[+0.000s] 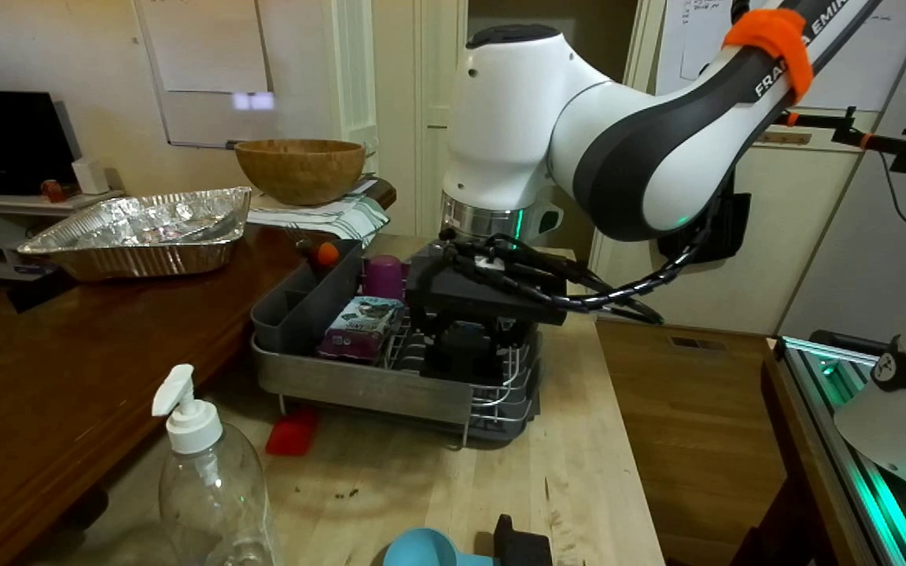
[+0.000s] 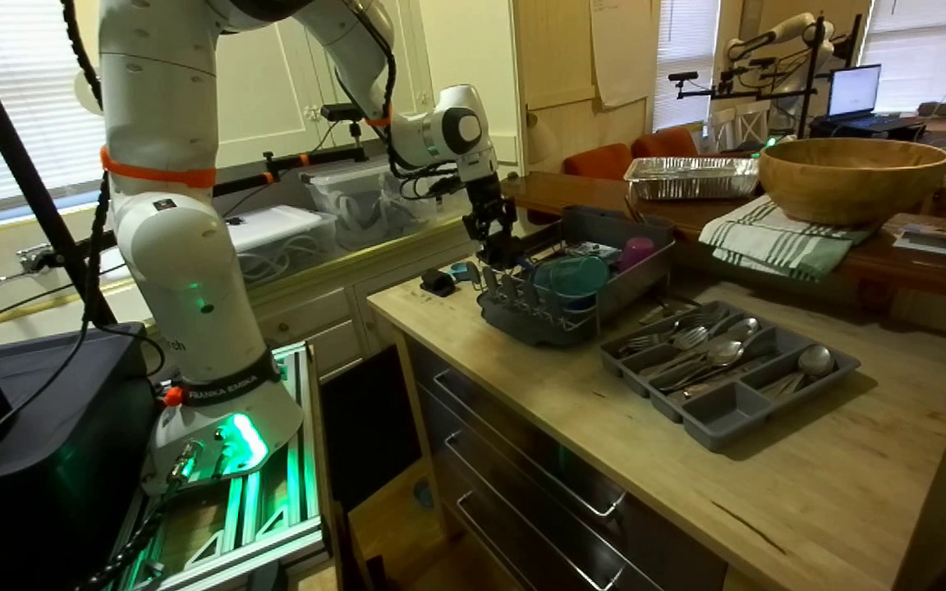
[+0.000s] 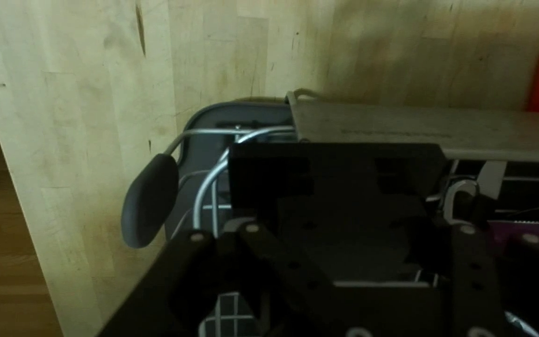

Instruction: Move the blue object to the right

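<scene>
My gripper (image 1: 465,362) is lowered into the dish rack (image 1: 359,387), at the end away from the grey cutlery caddy. In an exterior view the gripper (image 2: 502,253) is beside the dark teal cup (image 2: 573,279). In the wrist view a broad black block fills the space between the finger links of the gripper (image 3: 337,187); I cannot tell whether it is the fingers or something held. A small blue patch (image 2: 581,302) shows through the rack just below the teal cup; it may be the blue object, mostly hidden. No bright blue shows in the wrist view.
A purple cup (image 1: 384,277) and a snack packet (image 1: 362,326) are in the rack. A light blue dome-shaped thing (image 1: 421,548), a soap bottle (image 1: 213,495) and a red piece (image 1: 292,432) are on the counter. A grey cutlery tray (image 2: 723,413) stands beside the rack.
</scene>
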You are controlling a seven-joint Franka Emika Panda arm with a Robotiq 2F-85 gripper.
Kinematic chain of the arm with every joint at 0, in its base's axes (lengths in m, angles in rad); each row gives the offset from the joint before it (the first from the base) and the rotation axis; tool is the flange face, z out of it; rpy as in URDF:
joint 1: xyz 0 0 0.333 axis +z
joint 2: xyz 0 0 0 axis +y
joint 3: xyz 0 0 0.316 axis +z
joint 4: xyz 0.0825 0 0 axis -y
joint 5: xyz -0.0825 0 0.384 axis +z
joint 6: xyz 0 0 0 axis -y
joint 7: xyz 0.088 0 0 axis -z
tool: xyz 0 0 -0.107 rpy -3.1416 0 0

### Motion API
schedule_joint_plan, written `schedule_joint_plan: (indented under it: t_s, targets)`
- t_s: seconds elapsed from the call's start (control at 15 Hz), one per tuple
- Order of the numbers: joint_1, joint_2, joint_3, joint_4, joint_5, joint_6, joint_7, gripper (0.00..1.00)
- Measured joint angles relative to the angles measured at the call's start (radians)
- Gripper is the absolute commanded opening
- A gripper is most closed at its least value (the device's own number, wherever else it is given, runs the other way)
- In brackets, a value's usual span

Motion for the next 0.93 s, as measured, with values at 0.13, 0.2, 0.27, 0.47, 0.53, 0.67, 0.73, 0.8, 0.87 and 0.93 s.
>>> schedule_joint_plan:
  t_s: [0.13, 0.2, 0.27, 0.47, 0.53, 0.67, 0.73, 0.8, 0.87, 0.93]
  targets:
    - [0.001, -0.002, 0.002, 0.000, 0.000, -0.007, -0.006, 0.41]
    - [0.005, -0.009, 0.004, 0.000, -0.002, -0.018, -0.009, 0.41]
    - [0.012, -0.023, 0.006, 0.000, -0.005, -0.034, -0.012, 0.41]
    - [0.037, -0.102, 0.024, 0.000, -0.019, -0.098, -0.021, 0.41]
    - [0.042, -0.134, 0.032, -0.001, -0.026, -0.117, -0.021, 0.41]
    - [0.043, -0.194, 0.049, -0.003, -0.047, -0.143, -0.031, 0.41]
    - [0.041, -0.219, 0.055, -0.004, -0.057, -0.150, -0.044, 0.41]
    - [0.038, -0.240, 0.060, -0.007, -0.068, -0.152, -0.058, 0.41]
    - [0.032, -0.257, 0.063, -0.012, -0.077, -0.152, -0.070, 0.41]
    - [0.024, -0.272, 0.065, -0.017, -0.082, -0.152, -0.084, 0.41]
